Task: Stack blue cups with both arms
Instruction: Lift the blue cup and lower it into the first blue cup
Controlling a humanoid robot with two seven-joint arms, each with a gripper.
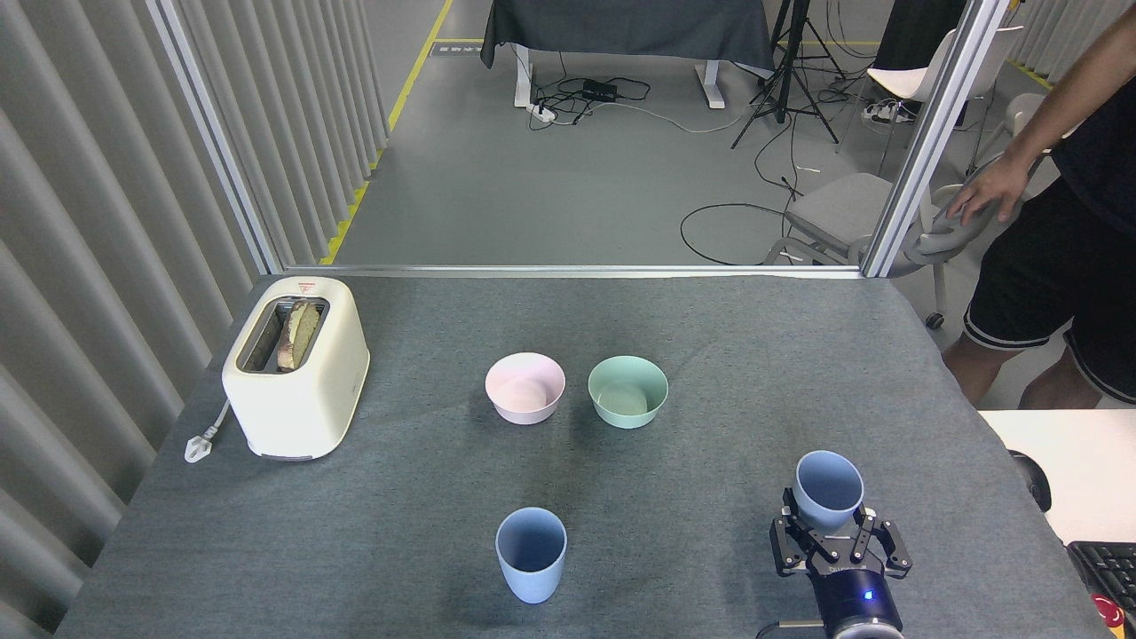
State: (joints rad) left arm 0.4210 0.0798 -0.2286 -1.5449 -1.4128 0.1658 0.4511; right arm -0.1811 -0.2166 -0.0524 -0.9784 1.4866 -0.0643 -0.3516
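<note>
Two pale blue cups stand on the grey table. One blue cup (531,552) is upright and alone at the front centre. The other blue cup (828,491) is at the front right, its lower part set between the black fingers (788,543) of my right gripper (832,531). The fingers press against both sides of that cup near its base, so the gripper is shut on it. A small blue light glows on the wrist below. My left arm and its gripper are out of view.
A pink bowl (524,387) and a mint-green bowl (627,390) sit side by side mid-table. A cream toaster (295,366) with bread stands at the left. A person (1056,222) stands beyond the right edge, hand on a chair.
</note>
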